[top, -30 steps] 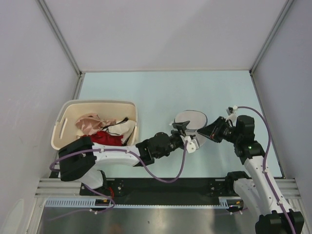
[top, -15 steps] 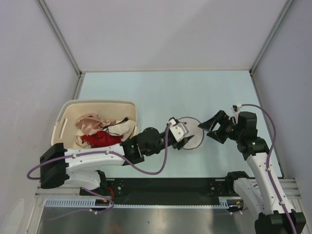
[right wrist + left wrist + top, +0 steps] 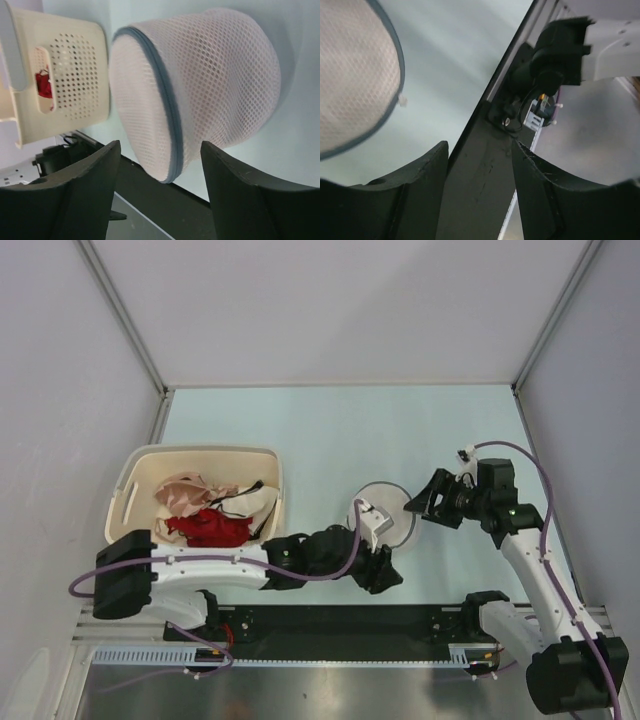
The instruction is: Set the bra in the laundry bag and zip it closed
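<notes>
Laundry bag [image 3: 395,505]: round white mesh dome with a dark zip rim, lying on the table [image 3: 330,430]. To its left, cream basket [image 3: 200,450] containing the bra [image 3: 182,495], bunched beside a red garment [image 3: 210,528]. Left gripper [image 3: 388,578] at the table's near edge just before the bag, and right gripper [image 3: 420,502] facing the bag's right side: both with fingers spread, grasping nothing.

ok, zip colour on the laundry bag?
Grey-blue zip on the white laundry bag; clearest in right wrist view.

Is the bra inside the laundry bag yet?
No. The bra lies in the cream basket by the red garment; the laundry bag sits apart.
</notes>
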You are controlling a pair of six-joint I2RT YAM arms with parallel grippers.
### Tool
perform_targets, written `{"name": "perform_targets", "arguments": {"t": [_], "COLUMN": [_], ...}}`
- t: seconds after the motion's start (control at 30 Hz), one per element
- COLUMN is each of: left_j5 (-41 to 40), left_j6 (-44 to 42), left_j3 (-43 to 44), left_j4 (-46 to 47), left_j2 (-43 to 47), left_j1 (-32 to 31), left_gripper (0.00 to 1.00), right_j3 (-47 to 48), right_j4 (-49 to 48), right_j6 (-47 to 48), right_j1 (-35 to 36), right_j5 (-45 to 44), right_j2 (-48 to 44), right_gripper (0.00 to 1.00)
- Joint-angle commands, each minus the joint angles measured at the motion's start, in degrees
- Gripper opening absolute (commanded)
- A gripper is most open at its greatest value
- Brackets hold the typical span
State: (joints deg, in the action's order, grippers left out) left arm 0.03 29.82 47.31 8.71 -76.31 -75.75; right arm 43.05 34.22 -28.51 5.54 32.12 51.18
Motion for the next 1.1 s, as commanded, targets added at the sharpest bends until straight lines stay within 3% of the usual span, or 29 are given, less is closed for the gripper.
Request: {"name": "perform_targets", "arguments": {"t": [0.0, 0.07, 0.13, 0.3, 0.43, 0.53, 0.93, 1.07], "left_j5": [-4.33, -6.26, -8.46, -17.41, -22.78, -25.17, -26.84, -27.37], "left_j6": [11.64, 12.71, 13.68, 15.00, 13.77, 14.03, 16.23, 16.06], "left_j3": [3.04, 4.71, 6.65, 5.52, 3.93, 3.32, 4.98, 7.53], "left_j4": [-4.31, -5.19, -6.77, -7.92, -6.78, -6.69, -7.83, -8.27], "left_j2": [-5.41, -8.83, -10.34, -10.97, -8.68, -6.83, -7.27, -8.59], "left_j1": [-1.25, -1.33, -1.86, -2.56, -2.48, -2.04, -0.72, 0.94], "left_gripper": [0.57, 0.55, 0.54, 0.52, 0.57, 0.69, 0.64, 0.55], "right_j3": [-1.38, -1.56, -2.00, -5.16, -6.66, -6.13, -8.42, -8.51], "right_j4": [-3.80, -4.68, -4.60, -6.88, -8.81, -8.12, -12.95, -13.12], "right_j6": [-0.22, -1.45, -3.20, -8.66, -14.10, -15.34, -27.91, -28.44], "right_j1": [1.14, 1.75, 2.02, 2.20, 2.28, 2.11, 0.00, -0.18], "right_j5": [1.37, 0.93, 0.14, 0.75, 1.02, -0.30, 0.40, 0.66], "right_j2": [0.77, 0.50, 0.24, -0.90, -1.69, -1.35, -2.40, -2.49], "right_gripper": [0.67, 0.55, 0.52, 0.31, 0.13, 0.03, 0.00, 0.00]}}
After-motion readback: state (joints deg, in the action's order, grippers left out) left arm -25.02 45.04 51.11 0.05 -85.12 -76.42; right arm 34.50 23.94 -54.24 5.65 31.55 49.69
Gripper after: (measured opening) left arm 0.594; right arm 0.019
